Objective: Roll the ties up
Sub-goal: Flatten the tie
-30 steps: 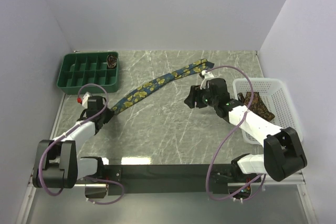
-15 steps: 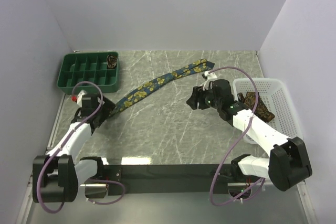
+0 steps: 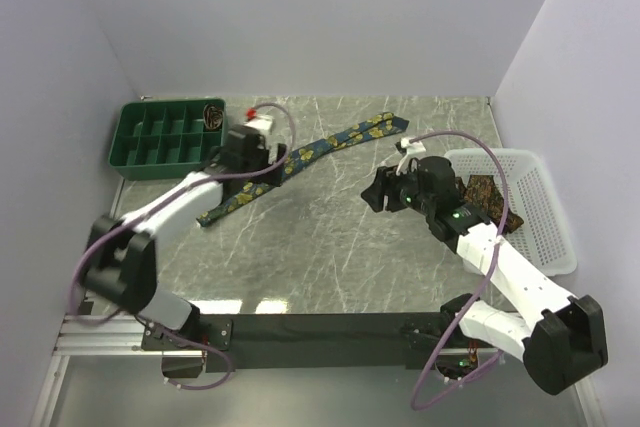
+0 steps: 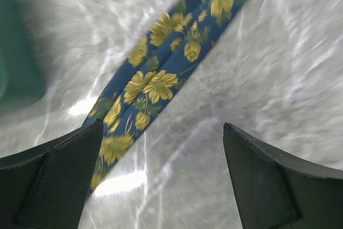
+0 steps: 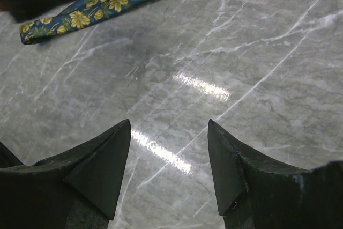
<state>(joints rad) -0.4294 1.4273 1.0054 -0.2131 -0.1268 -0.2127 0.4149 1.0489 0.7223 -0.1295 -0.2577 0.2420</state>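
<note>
A navy tie with yellow flowers (image 3: 300, 157) lies flat in a diagonal across the marble table, from near left to far right. My left gripper (image 3: 262, 169) hovers over its lower half. In the left wrist view that gripper (image 4: 162, 127) is open, with the tie (image 4: 161, 79) just ahead of the left finger and bare table between the tips. My right gripper (image 3: 377, 192) hangs open over bare marble right of the tie. In its wrist view (image 5: 169, 123) nothing is between the fingers, and the tie's (image 5: 107, 1) end shows far off. Brown patterned ties (image 3: 487, 197) lie in the basket.
A white mesh basket (image 3: 530, 222) stands at the right edge. A green compartment tray (image 3: 150, 142) sits at the far left, with a small dark roll (image 3: 212, 115) in its far right cell. Its green wall (image 4: 16, 52) shows beside the left gripper. Walls close in three sides.
My left arm has swung from the near left corner up and right to above the tie, and its jaws have opened wide. The right arm shifted slightly.
</note>
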